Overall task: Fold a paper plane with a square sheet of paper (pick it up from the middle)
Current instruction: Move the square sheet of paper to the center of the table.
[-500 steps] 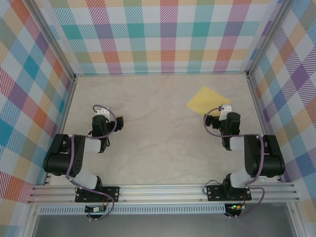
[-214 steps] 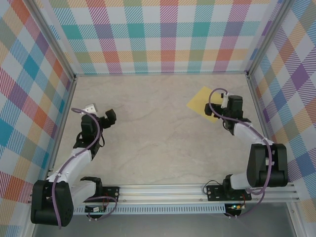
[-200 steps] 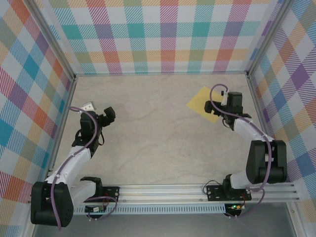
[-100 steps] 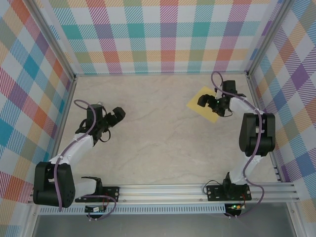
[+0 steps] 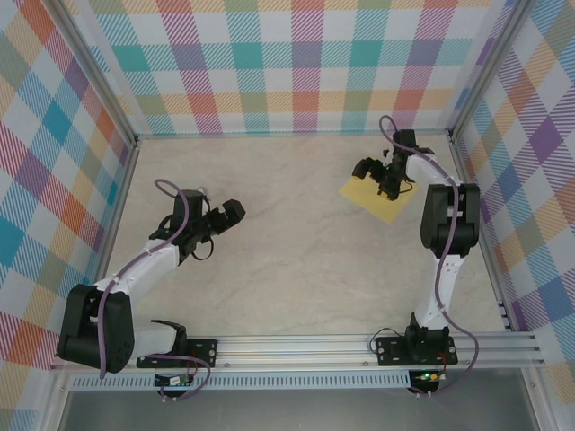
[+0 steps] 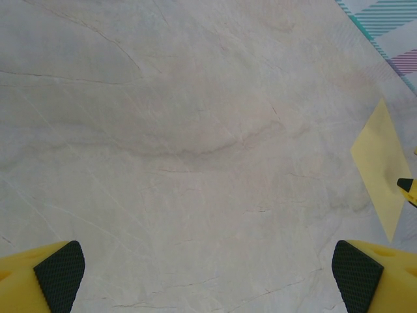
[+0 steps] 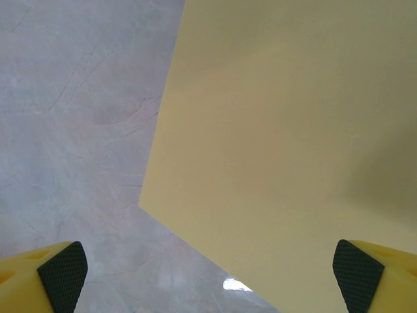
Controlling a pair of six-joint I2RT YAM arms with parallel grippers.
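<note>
Marbled tabletop (image 5: 287, 260), square sheet of paper (image 5: 382, 203) flat under right gripper (image 5: 381, 178), jaws released like the left gripper (image 5: 230, 214): if pinched off-middle, the thin sheet may skid or crumple.

Right wrist view: the square sheet of paper (image 7: 280, 143) is cut off at top, right and bottom edges. Overhead, the part beneath the right hand (image 5: 377, 177) is hidden.

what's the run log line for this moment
sheet of paper: flat, unfolded | right fingers: open over it | left fingers: open over table
</note>
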